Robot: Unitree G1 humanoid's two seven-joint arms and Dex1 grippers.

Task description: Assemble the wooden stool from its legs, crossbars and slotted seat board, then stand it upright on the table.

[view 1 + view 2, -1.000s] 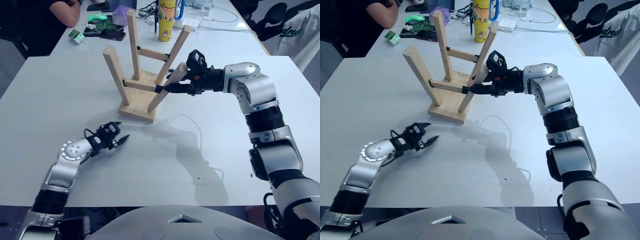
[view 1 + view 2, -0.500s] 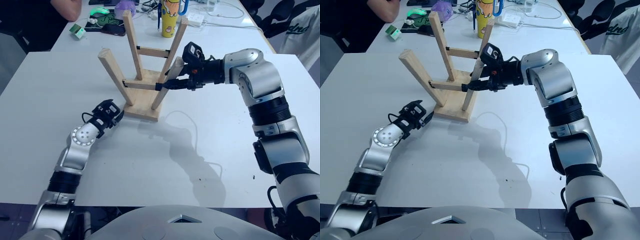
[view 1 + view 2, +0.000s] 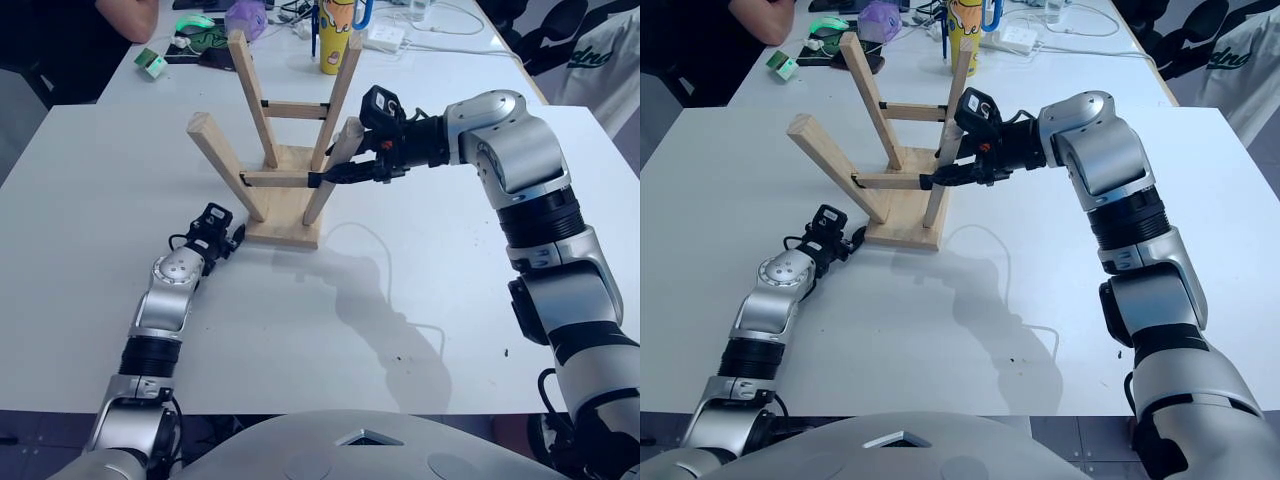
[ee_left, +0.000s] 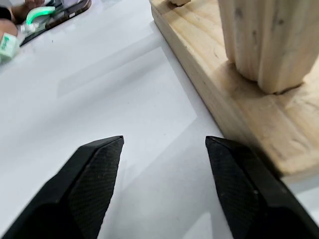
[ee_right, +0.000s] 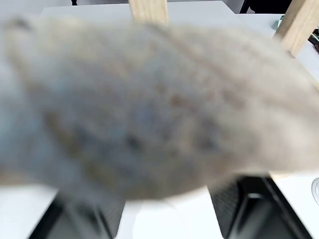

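Seemingly steadying the upturned stool (image 3: 282, 190), right gripper (image 3: 330, 178) pinches a leg (image 3: 318, 203); left gripper (image 4: 164, 141), spread, sits beside the seat (image 4: 212, 97), ready to brace.

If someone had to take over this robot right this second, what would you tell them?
Right pincer: shut on one leg of the stool.
Left pincer: open, low over the table, beside a corner of the seat board.
Stool: upside down, seat board on the table, four legs up, two crossbars seen in place.
Done: it looks assembled.
Left: turn it over and stand it upright.
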